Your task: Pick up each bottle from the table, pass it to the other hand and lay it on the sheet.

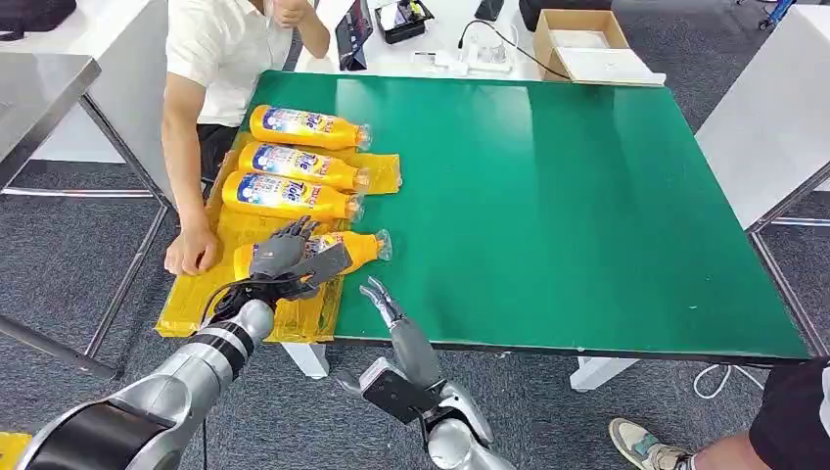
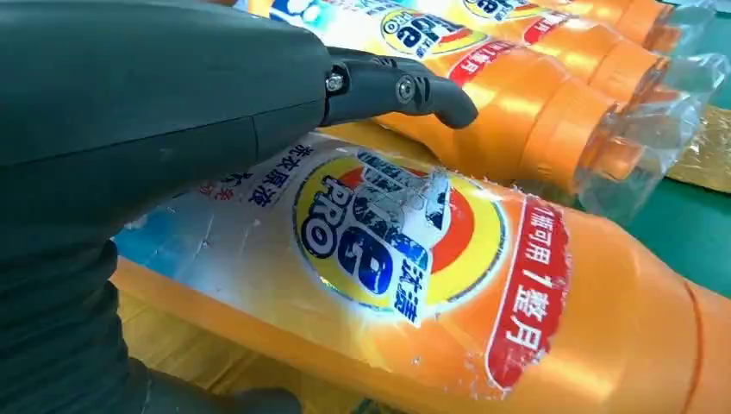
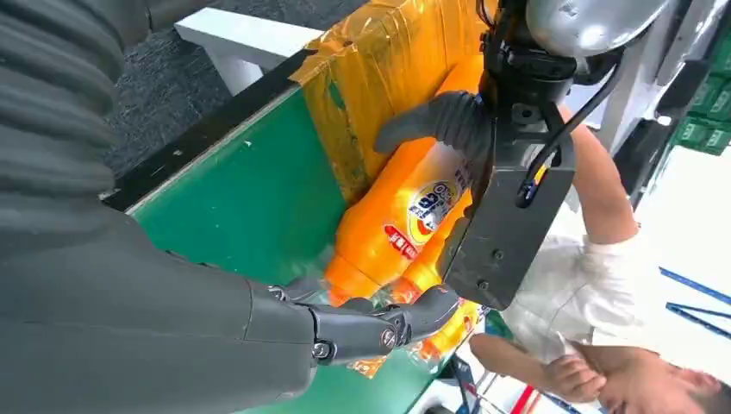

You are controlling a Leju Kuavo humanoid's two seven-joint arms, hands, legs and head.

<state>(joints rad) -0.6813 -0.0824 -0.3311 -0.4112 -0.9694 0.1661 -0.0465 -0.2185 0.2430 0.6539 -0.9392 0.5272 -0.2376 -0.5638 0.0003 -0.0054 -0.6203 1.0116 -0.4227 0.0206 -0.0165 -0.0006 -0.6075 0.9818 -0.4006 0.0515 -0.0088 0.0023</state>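
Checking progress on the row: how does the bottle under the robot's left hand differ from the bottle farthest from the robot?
The near bottle has the left hand open over it; the far bottle lies untouched. The near bottle's body lies on the yellow sheet with its cap end over the green table; the far bottle lies mostly on the table, beyond the sheet. Both are orange, on their sides, caps toward the robot's right.

We count four orange bottles (image 1: 308, 126) (image 1: 301, 164) (image 1: 291, 195) (image 1: 354, 249), one yellow sheet (image 1: 223, 294), one green surface (image 1: 568, 206), one cardboard box (image 1: 582, 44), two robot hands (image 1: 286, 253) (image 1: 382, 299)
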